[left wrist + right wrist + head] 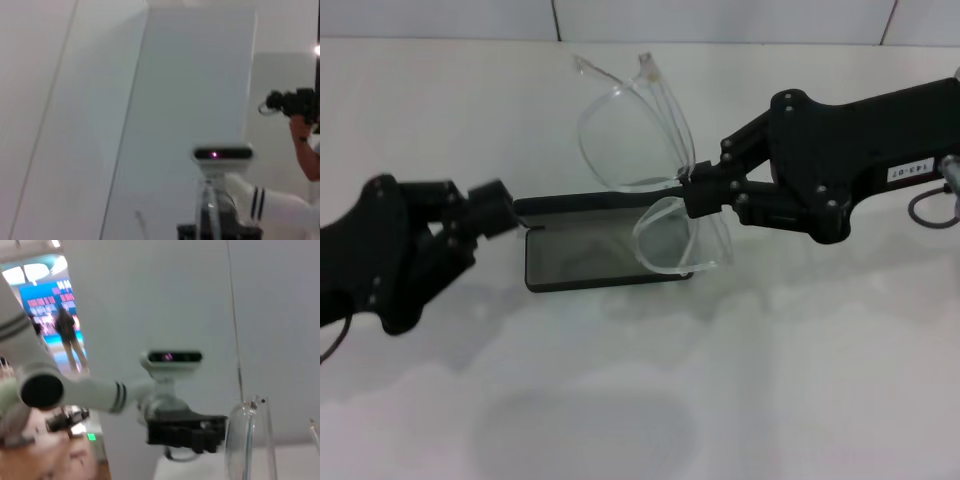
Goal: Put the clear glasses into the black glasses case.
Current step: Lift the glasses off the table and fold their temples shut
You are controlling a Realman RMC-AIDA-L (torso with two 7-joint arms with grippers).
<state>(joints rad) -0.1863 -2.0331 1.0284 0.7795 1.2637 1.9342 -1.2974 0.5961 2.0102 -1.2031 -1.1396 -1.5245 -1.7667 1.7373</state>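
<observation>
Pinched at the bridge by the right gripper point(692, 182), the clear glasses point(650, 190) hang tilted over the open black glasses case point(600, 255) (its end free of the left gripper point(512, 213)), so the splayed temples could catch the rim.

Bright, even overhead light washes out the white counter point(800, 380) in the head view, with soft grey shadows toward six o'clock. Both wrist views are blurred and hazy; ceiling lamps glare at eleven o'clock in the right one.
</observation>
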